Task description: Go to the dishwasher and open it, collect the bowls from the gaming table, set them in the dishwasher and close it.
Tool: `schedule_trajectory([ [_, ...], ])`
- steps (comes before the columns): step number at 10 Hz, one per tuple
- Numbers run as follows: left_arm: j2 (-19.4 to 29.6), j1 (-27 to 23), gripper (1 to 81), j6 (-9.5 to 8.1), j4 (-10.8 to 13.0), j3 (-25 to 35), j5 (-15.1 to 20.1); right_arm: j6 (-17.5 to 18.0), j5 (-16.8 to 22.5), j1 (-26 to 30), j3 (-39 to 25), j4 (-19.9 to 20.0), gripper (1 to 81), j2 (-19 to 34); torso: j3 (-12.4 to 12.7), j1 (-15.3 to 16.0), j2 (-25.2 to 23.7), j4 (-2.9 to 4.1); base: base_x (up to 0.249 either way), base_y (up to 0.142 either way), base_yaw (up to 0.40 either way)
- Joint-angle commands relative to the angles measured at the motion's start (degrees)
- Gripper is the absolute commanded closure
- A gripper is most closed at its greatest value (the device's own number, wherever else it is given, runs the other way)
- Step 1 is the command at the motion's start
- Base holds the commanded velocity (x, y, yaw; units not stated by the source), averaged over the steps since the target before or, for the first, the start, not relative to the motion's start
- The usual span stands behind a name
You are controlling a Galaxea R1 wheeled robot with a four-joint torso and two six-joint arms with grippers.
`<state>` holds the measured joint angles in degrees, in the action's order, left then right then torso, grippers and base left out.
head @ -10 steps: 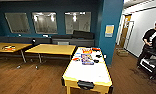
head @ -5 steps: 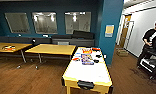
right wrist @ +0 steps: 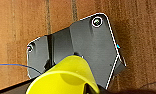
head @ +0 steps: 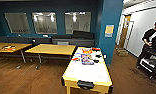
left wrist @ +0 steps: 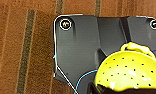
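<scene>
Three views, taken in turn. From the head camera, a yellow-edged game table point(head: 87, 72) with a white tabletop stands straight ahead on the wooden floor point(head: 24, 80), with coloured boxes and small dark items point(head: 87, 58) lying at its far end; whether any of these is a bowl cannot be told. Two yellow tables point(head: 51, 49) stand to its left before a dark teal wall with framed panels point(head: 45, 22), and a teal pillar point(head: 110, 30) carrying a pale notice rises behind its right corner. A person point(head: 151, 47) in dark clothes stands at the right beside a rig. In the left wrist camera, a yellow perforated bowl point(left wrist: 130, 73), colander-like with small holes, sits right at the left end effector, in front of the robot's dark plate, with brown plank floor point(left wrist: 19, 50) well beneath; the fingers are not clear, so whether they are apart or clamped on this bowl cannot be told. In the right wrist camera, a plain yellow bowl point(right wrist: 65, 76) seen edge-on lies close against the right end effector, again over the dark plate and plank floor point(right wrist: 19, 30); its fingers are likewise hidden, so their state cannot be told.
</scene>
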<state>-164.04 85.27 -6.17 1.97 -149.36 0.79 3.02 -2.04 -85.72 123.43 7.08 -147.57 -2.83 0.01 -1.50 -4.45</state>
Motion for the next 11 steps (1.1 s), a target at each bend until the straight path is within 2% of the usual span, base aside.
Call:
schedule_trajectory([
  [1, 0.46, -2.88, 81.1, 0.10, 0.66, -0.76, 3.16, -0.12, 3.00, 2.79, -0.39, -0.58, 81.1, 1.64, 0.00, 0.00, 0.00, 0.00, 0.000, 0.000, -0.335],
  [11, 0.28, -3.04, 81.1, 0.19, 0.84, -0.76, 2.81, -0.12, 3.00, 2.53, 0.31, -0.58, 81.1, 1.28, 0.00, 0.05, 0.00, 0.00, 0.000, 0.000, -0.382],
])
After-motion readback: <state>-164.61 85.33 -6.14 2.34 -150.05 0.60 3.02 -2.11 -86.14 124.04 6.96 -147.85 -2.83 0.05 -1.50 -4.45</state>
